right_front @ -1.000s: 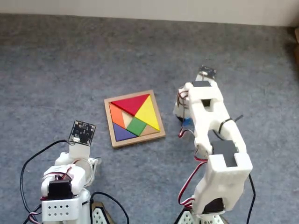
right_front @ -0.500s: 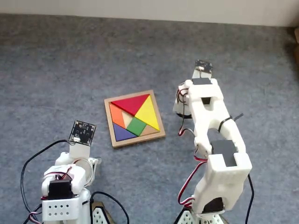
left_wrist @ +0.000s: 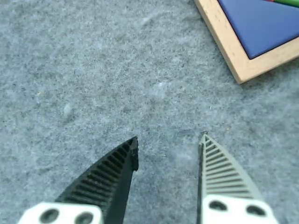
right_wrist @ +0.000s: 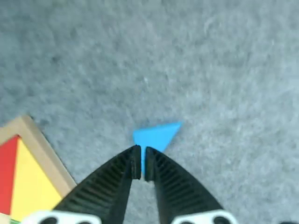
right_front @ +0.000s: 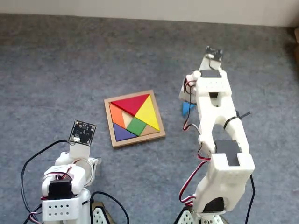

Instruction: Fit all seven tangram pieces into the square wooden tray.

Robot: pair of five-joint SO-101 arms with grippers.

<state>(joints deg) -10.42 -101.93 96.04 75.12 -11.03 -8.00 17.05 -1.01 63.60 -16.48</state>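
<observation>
The square wooden tray (right_front: 135,141) lies in the middle of the grey carpet, holding red (right_front: 132,103), yellow (right_front: 148,115), orange, green (right_front: 136,126) and purple (right_front: 122,133) pieces. Bare wood shows in its near right corner. A small blue triangle (right_front: 187,108) lies flat on the carpet right of the tray, beside the right arm (right_front: 212,100). My right gripper (right_wrist: 142,151) is shut, its tips at the edge of the blue triangle (right_wrist: 156,134), with the tray corner (right_wrist: 32,140) off to one side. My left gripper (left_wrist: 169,140) hangs open over bare carpet near a tray corner (left_wrist: 224,44).
The left arm (right_front: 63,184) sits folded at the near left of the table. Open carpet surrounds the tray on all sides. A pale wall edge runs along the far side.
The right arm has swung away from the tray toward the far right, and the blue triangle has shifted farther back with it. The left arm has stayed still.
</observation>
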